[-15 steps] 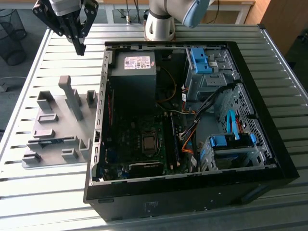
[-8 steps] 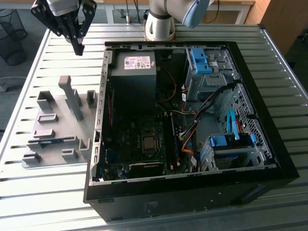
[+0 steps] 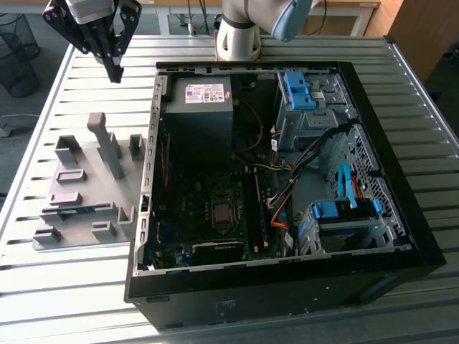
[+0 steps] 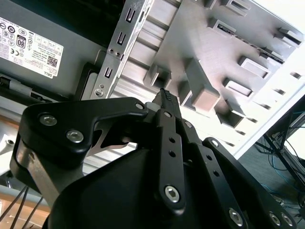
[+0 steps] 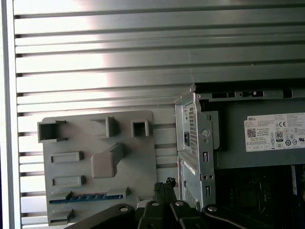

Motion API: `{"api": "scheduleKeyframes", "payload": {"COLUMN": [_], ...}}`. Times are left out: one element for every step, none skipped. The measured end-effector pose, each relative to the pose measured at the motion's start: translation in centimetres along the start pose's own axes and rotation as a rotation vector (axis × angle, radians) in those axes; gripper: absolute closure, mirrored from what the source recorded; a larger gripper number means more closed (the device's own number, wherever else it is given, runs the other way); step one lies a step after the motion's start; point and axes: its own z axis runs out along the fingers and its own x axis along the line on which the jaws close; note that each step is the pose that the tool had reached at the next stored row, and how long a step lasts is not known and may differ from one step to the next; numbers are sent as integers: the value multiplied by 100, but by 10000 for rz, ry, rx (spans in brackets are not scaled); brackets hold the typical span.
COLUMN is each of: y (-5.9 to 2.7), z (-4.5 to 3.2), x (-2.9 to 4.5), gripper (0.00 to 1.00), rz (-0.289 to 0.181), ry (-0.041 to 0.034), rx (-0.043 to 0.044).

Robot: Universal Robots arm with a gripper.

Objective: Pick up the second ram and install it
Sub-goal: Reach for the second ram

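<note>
Exterior view: we see the black claw [image 3: 115,72] pressed together, empty, over the ribbed metal tabletop [image 3: 72,301], beyond the grey plastic holder tray [image 3: 90,190].
First wrist view: long blue-green second ram [image 5: 88,198] sits on edge in the tray's slot, below the claw and off to one side, long axis running toward it.
Second wrist view: claw tip over the tray.

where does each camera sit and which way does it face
exterior view: above, looking down on open black computer case and grey plastic holder tray; arm and black gripper show.
first wrist view: on the arm, facing down at tray, case corner; gripper shows.
second wrist view: on the arm, looking along gripper toward tray.
all share tray, case, gripper.
</note>
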Motion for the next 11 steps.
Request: {"api": "scheduleKeyframes", "payload": {"y": [0,-1,-1,-1,-1,-2,-2,-2,-3,-3,-3], "z": [0,0,0,0,0,0,0,0,0,0,0], "x": [4,8,12,16,20,24,27,32,35,39,43], "gripper": [90,90,90,90,90,90,90,90,90,90,90], "rz": [0,0,0,0,0,0,0,0,0,0,0], "ry": [0,1,0,0,0,1,1,1,0,0,0], "rx": [0,0,0,-1,0,0,0,0,0,0,0]}}
